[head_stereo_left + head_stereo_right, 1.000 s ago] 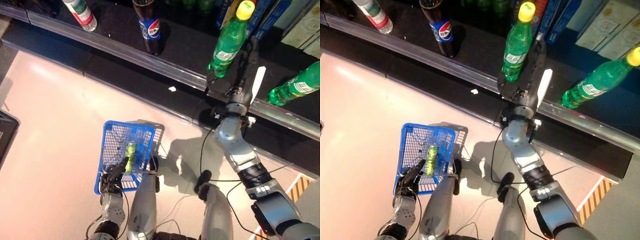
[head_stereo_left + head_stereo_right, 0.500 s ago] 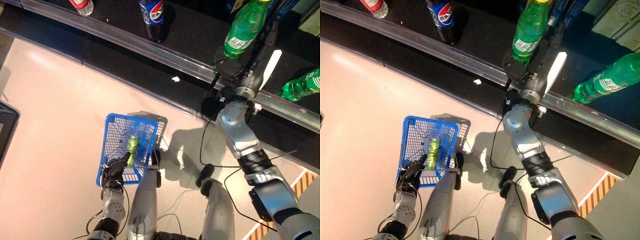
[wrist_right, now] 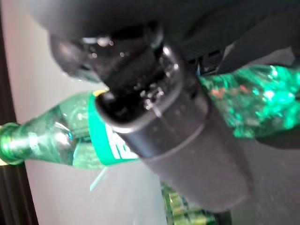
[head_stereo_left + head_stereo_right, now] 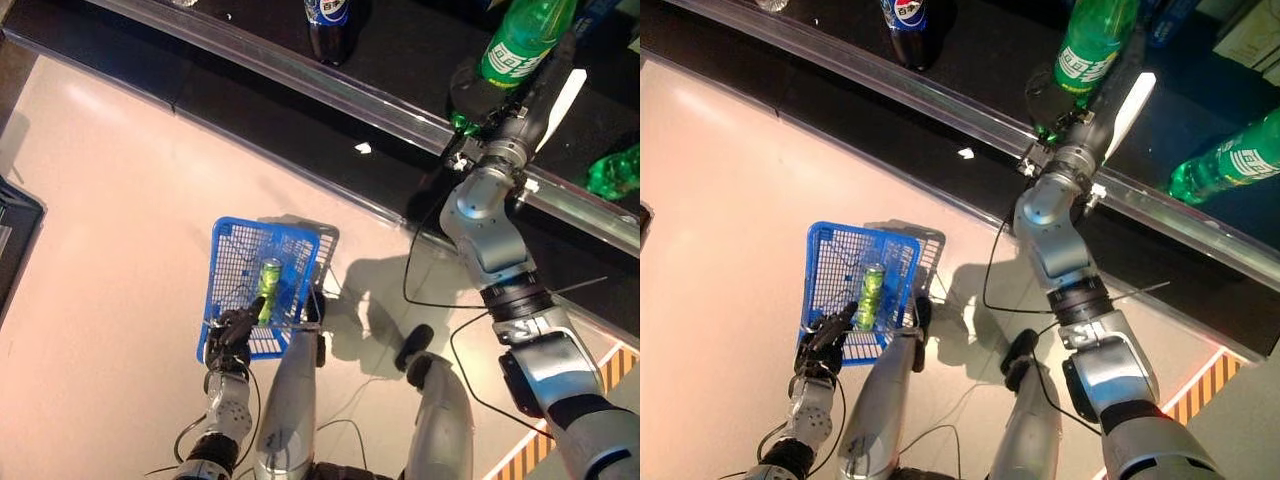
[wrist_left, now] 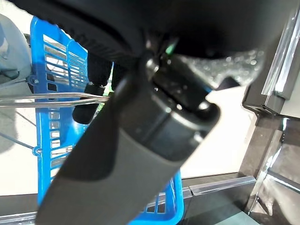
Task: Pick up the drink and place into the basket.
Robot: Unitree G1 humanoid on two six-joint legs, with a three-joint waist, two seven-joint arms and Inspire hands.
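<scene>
The green bottle [image 4: 1092,45] stands upright on the dark shelf [image 4: 970,50], just behind its shiny metal front edge. It is clear green plastic with a green and white label around the middle. The right hand [image 4: 1080,105] is against the bottle's lower part, with the white thumb cover beside it. In the right wrist view a dark finger [image 3: 178,122] lies across the bottle's body, but the hand is not yet grasping the bottle, and the bottle is not in the basket.

Farther along the same shelf, a dark cola bottle [image 4: 908,25] with a blue label stands near the front edge, and another green bottle [image 4: 1230,160] lies tilted on the other side.

Down over the pale, glossy floor, the left hand [image 4: 825,340] has its fingers curled on the thin wire handle of the blue basket [image 4: 830,275]. The basket is a plastic grid, rectangular, and a small green can [image 4: 871,295] lies inside it.
</scene>
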